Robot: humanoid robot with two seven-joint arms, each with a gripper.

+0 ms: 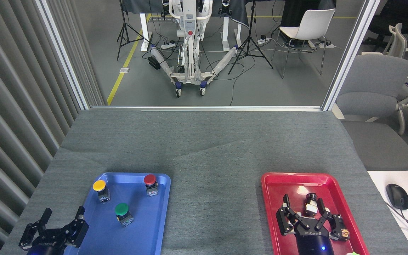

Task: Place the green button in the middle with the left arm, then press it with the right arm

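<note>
The green button (122, 211) is seen upright in the blue tray (154, 226), toward its near half, apart from the yellow button (100, 187) and the red button (150, 182) farther back. The middle (214, 209), a bare grey strip of tabletop between the blue tray and the red tray (271, 184), is unoccupied. The left hand (60, 221) is held at the blue tray's near left corner, fingers spread and gripping nothing. The right hand (303, 210) is positioned over the red tray with fingers splayed; a small dark object (310, 205) lies between them, though contact cannot be judged.
</note>
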